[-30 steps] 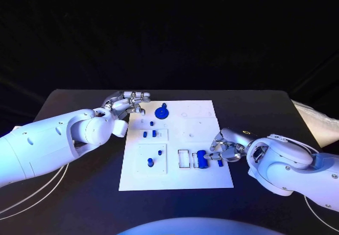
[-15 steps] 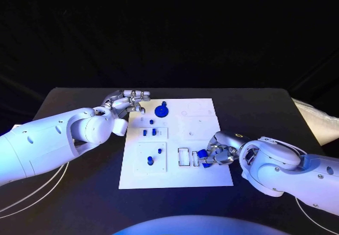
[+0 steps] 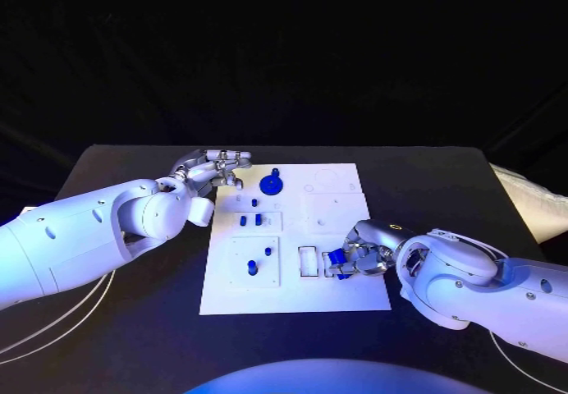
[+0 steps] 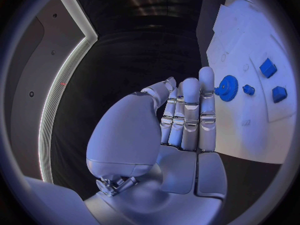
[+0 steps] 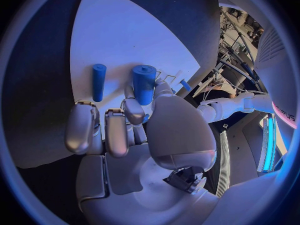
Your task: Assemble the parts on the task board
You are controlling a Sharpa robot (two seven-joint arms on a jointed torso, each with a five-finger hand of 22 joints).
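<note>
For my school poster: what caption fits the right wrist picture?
Robot's right hand holds a blue peg in its fingers over the white board.

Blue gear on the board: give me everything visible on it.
The blue gear is a toothed disc, plastic by its look, with a raised hub and a small knob at its far edge. It lies flat near the task board's far left part. Nothing touches it; the left hand hovers beside it, off the board's edge, fingers straight.
</note>
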